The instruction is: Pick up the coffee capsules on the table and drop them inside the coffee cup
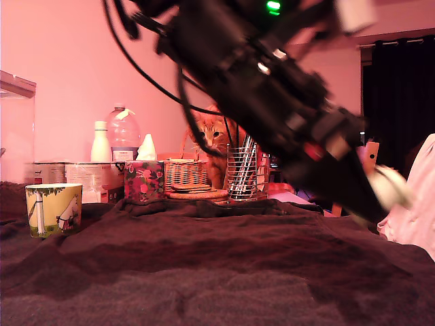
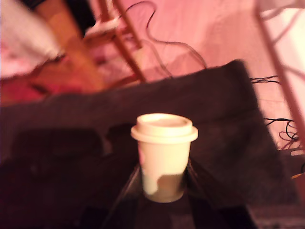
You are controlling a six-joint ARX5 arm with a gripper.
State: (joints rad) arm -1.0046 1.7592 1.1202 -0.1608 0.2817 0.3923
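Between the fingers of the tool (image 2: 163,191) we see the cream capsule (image 2: 164,152) clamped upright, clear of the bench (image 2: 71,157); coffee cup (image 1: 54,208) at 9 o'clock.

A dark brown, fuzzy cloth blanket (image 1: 224,272) lay matt and rough over the table. The yellow-green printed mug (image 1: 54,209) carried a smooth, faintly glossy glaze. The cream-white tapered capsule (image 2: 163,155) looked like smooth matt plastic, gripped between the black gripper's (image 2: 164,191) shiny dark fingers (image 2: 128,191). Behind stood a silvery wire-mesh metal pen holder (image 1: 242,175), a woven wicker basket (image 1: 185,174), a floral-printed box (image 1: 143,180) with white paper tissue, a clear plastic bottle (image 1: 124,134) and an opaque white plastic bottle (image 1: 100,142).
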